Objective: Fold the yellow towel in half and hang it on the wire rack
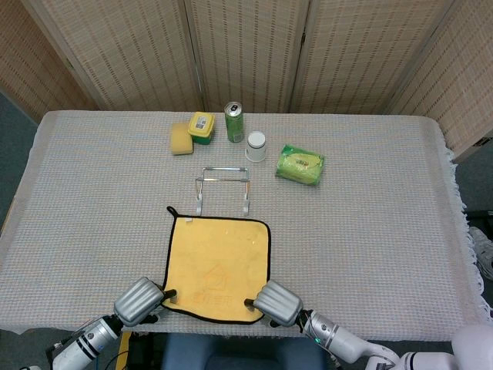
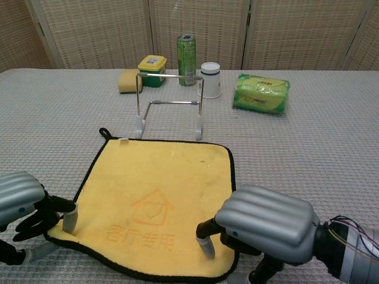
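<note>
Yellow towel (image 2: 160, 201) flat on the surface (image 1: 370, 231), wire rack (image 2: 169, 106) just beyond, left robot hand (image 2: 26, 207) and right robot hand (image 2: 260, 228) each touching a near corner, grip unclear.

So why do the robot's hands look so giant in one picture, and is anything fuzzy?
In the chest view the right hand and left hand sit very near the camera, so they look huge beside the yellow towel. In the head view the camera looks down from above, so both hands look small. Both views are sharp and evenly lit, with only soft shadows under the hands.
</note>
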Controlling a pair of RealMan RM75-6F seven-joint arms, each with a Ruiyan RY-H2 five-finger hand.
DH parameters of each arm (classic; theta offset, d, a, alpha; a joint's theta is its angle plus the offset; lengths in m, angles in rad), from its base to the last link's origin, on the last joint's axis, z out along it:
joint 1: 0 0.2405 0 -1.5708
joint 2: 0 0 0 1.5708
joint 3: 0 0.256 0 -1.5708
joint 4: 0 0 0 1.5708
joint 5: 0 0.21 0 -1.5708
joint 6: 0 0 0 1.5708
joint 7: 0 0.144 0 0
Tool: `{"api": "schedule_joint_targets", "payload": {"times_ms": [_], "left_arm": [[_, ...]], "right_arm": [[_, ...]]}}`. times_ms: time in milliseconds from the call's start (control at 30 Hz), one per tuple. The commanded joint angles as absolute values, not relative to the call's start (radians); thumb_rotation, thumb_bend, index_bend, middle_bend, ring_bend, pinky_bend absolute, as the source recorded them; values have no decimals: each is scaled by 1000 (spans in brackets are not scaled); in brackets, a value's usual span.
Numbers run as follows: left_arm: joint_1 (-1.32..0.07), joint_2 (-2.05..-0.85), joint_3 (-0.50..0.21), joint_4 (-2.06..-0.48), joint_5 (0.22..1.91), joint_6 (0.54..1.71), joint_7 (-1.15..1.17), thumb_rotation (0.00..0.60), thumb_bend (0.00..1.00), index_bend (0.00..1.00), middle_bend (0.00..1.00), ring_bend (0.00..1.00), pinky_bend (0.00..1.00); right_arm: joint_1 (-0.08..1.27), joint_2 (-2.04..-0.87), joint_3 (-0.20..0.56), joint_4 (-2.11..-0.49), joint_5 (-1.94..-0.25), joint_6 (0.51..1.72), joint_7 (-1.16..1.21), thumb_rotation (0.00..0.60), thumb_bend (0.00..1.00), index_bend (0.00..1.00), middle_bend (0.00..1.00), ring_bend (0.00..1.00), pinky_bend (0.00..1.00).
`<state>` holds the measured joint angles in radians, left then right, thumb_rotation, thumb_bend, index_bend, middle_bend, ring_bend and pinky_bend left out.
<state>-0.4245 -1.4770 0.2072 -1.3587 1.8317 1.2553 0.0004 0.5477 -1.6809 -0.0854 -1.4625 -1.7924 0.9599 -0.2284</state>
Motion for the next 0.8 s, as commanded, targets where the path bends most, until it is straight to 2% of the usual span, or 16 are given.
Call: {"api": "schedule_joint_targets", "payload": {"times_ms": [33,300,633,800], "left_arm": [[-422,-1475,207,-1356,1831,1259,-4,600,444,527,886,793,869],[-415,-1469,202,-1355,1820,1274,-34,600,443,527,886,792,870],[-462,-1418,147,-1407,1781,1252,-115,600,443,526,887,796,870],[-504,-1387,112,-1438,1745,1199,-144,600,442,520,887,796,870]], "right_arm": [[556,-1690,-86,-1455,-1784,950,-233,600,269,505,896,1000,1000],[565,-1697,-80,-1456,-1770,977,-219,600,343,604,897,1000,1000],[565,-1672,-46,-1495,-1711,1002,-211,600,350,615,897,1000,1000],[565,-1671,-20,-1500,-1672,1008,-221,600,350,614,897,1000,1000]]}}
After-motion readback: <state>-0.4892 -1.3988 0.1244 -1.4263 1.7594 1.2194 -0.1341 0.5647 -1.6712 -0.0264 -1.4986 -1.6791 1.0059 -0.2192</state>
